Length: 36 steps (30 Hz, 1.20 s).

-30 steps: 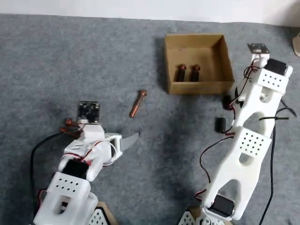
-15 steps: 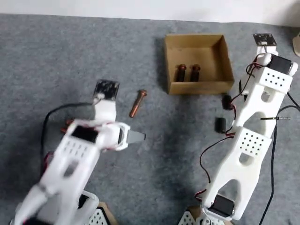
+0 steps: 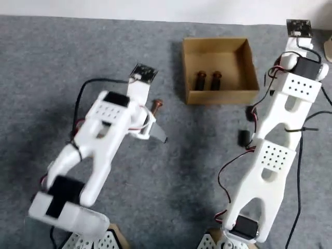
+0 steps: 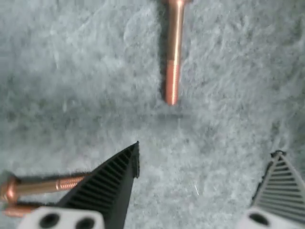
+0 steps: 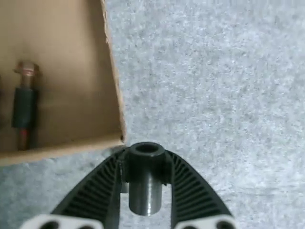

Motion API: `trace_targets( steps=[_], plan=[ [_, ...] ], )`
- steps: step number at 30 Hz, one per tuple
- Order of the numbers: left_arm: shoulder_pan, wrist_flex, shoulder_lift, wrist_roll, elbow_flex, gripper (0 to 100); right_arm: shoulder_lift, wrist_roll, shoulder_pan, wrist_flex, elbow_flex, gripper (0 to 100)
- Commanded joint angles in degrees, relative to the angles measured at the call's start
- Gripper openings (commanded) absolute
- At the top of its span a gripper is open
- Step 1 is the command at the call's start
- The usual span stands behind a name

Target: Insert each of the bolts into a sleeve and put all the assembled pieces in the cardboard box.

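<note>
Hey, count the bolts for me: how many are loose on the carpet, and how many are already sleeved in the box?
Loose bolts on the carpet: 3
Sleeved bolts in the cardboard box: 2
Total: 5 bolts

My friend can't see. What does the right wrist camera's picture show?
The right gripper is shut on a black sleeve, over grey carpet beside a corner of the box. Inside the box lies one assembled piece, a bolt already pushed through its own black tube.
</note>
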Motion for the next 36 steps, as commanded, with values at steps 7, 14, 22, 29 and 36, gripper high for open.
trace_targets(
  steps=[7,14,22,29,36],
  plan=[
    [-3.6,13.1,19.0,-5.5,-32.5,38,-3.2,-3.9,-3.6,1.0,2.5,0.5],
    [-3.2,18.1,32.6,-5.9,-47.3,39,-6.2,-7.6,-5.5,1.1,5.5,0.5],
    [-3.3,18.5,38.7,-5.8,-54.2,38,-28.0,-8.0,-8.3,0.9,39.7,0.5],
    [-3.5,18.2,42.1,-6.2,-58.5,38,-47.8,-7.6,-10.9,0.8,60.6,0.5],
    [-3.6,18.2,46.0,-7.7,-63.3,38,-64.4,-6.3,-10.6,0.8,72.7,0.5]
  ],
)
